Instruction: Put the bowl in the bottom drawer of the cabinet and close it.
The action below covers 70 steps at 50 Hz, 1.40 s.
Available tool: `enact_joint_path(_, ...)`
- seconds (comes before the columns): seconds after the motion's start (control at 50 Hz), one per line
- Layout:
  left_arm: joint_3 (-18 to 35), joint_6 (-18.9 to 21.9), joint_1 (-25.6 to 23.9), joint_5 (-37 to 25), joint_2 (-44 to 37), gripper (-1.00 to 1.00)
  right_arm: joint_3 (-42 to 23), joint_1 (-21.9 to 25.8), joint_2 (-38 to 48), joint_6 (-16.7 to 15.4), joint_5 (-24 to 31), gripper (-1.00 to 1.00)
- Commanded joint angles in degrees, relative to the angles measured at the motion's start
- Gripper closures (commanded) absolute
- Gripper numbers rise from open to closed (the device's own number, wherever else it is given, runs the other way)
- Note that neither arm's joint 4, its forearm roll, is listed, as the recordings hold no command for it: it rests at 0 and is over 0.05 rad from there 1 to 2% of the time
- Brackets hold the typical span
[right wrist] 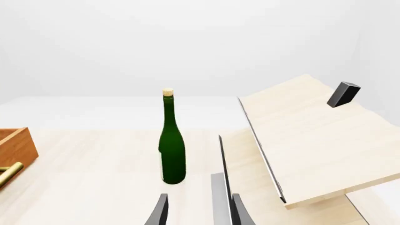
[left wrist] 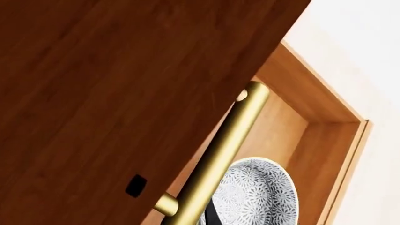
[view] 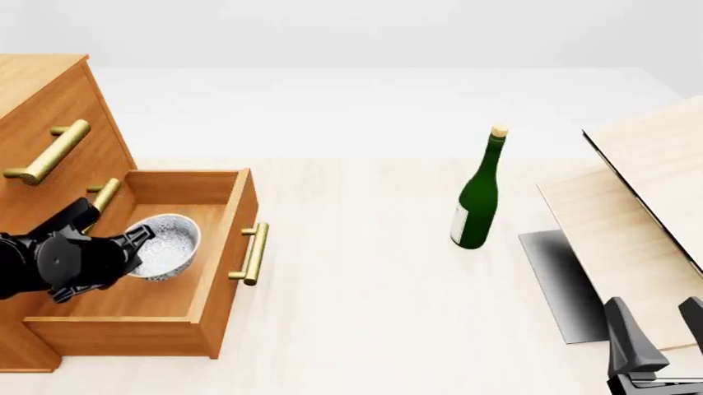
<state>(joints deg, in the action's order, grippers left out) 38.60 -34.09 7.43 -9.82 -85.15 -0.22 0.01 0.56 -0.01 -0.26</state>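
The cabinet [view: 44, 107] stands at the left, and its bottom drawer [view: 225, 247] is pulled out. The speckled bowl [view: 167, 243] is inside the drawer, tilted. My left gripper [view: 134, 240] reaches in from the left and is shut on the bowl's near rim. In the left wrist view the bowl [left wrist: 262, 197] shows inside the drawer [left wrist: 325, 140], beyond a brass handle [left wrist: 225, 150] on the cabinet front [left wrist: 112, 84]; one dark finger lies against the bowl. My right gripper [view: 657, 317] [right wrist: 200, 213] hovers open at the near right, holding nothing.
A green bottle [view: 476, 197] [right wrist: 172, 150] stands mid-table. Pale wooden boards [view: 637, 206] [right wrist: 312, 136] lean at the right over a grey base [view: 561, 280], with a black block [right wrist: 343, 93] on top. The drawer's handle [view: 253, 253] points toward the table's middle.
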Motion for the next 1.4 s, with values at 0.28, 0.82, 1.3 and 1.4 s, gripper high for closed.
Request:
enact_joint_path(0.28, -2.66, 0.38, 1.02, 3.64, -4.01, 1.00, 0.00, 0.00, -0.01, 0.00, 0.00, -1.00)
enact_joint_path(0.82, -3.01, -0.11, 0.95, 4.76, -5.48, -1.00, 0.00, 0.00, -0.01, 0.00, 0.00, -1.00)
enact_joint_path(1.3, -1.87, 2.50, 3.22, 2.12, -2.66, -1.00, 0.00, 0.00, -0.01, 0.00, 0.00, -1.00)
enact_joint_path(1.4, -2.20, 2.28, 2.58, 1.18, -0.41, -1.00, 0.00, 0.00, -0.01, 0.00, 0.00, -1.00)
